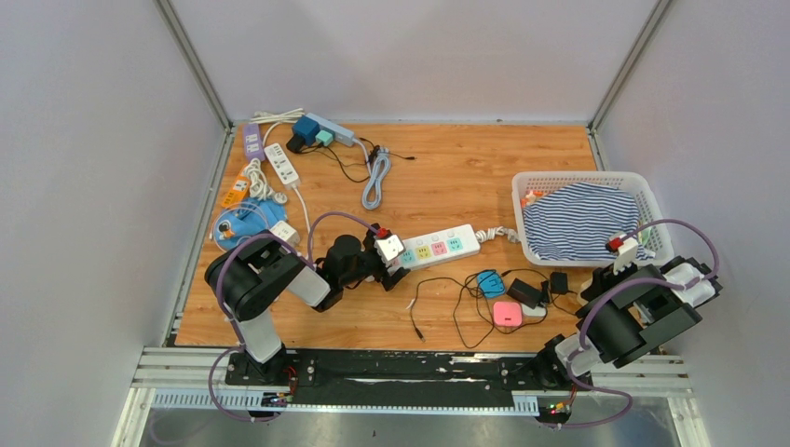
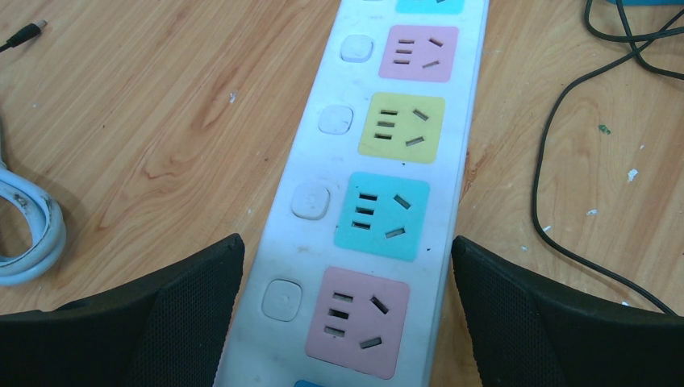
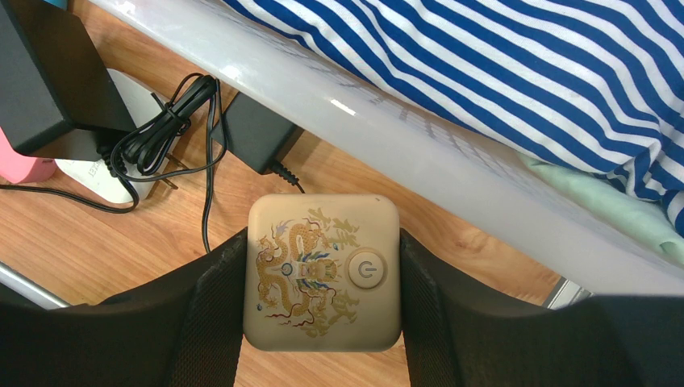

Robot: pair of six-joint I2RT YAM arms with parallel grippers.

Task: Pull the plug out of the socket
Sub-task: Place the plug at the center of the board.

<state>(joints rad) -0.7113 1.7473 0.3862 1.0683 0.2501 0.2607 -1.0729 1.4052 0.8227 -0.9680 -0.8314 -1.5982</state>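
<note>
The plug (image 3: 322, 272), a gold square block printed with a dragon and bearing a round power button, sits clamped between the two black fingers of the right hand (image 3: 321, 242), which press on its left and right sides. It is held over the wooden counter (image 1: 447, 177) just beside the near rim of the white basket (image 3: 403, 121), which holds a blue-and-white striped cloth (image 3: 484, 48). Whether the plug touches the counter cannot be told.

The socket strip (image 2: 319, 161), white with pink, yellow and teal outlets and a round button beside each, lies near the middle of the counter, well apart from the plug. Every outlet seen from the left wrist shows bare slots. The left hand (image 2: 345, 242) is spread wide, its fingers (image 2: 185, 306) standing apart on either side of the strip without touching it.

Near the plug lie a black adapter (image 3: 254, 129), a bundled black cord (image 3: 157, 133) and a pink block (image 1: 507, 313).
</note>
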